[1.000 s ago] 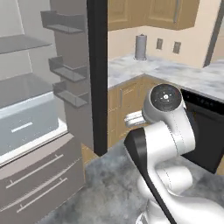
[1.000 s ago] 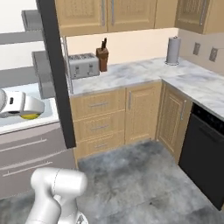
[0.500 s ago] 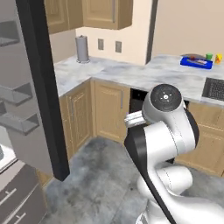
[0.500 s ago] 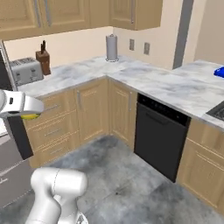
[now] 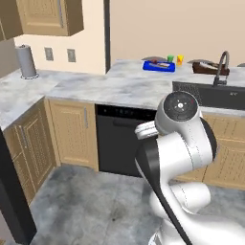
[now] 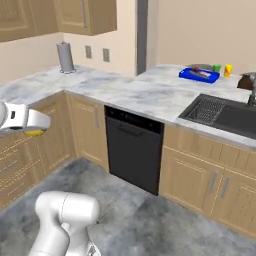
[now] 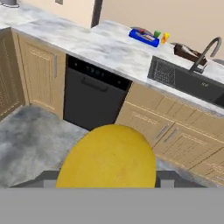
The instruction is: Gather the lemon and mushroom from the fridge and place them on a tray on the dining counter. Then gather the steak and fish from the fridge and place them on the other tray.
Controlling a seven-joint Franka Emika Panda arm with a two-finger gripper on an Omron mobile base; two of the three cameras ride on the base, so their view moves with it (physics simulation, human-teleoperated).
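We see our gripper (image 7: pixel 107 186) clamped on the lemon (image 7: pixel 107 157), well short of the dining counter (image 7: pixel 109 50); blue tray (image 7: pixel 143 36) sits on that counter beyond the sink (image 7: pixel 183 78).

Lemon (image 7: pixel 107 157) sits between the gripper (image 6: pixel 36 131) jaws, up off the floor, well short of the dining counter (image 6: pixel 150 95). On that counter, far end: the other tray (image 6: pixel 199 75), two cups (image 6: pixel 222 69) just right of it, then the wooden tray (image 5: pixel 208 67) further right — behind the tap (image 5: pixel 221 67). Sink (image 6: pixel 222 113) is set into the counter in front of the tap. Dishwasher (image 6: pixel 133 155) sits under the counter, left of the sink. Paper towel roll (image 6: pixel 65 57) stands far left on the side counter, against the wall.
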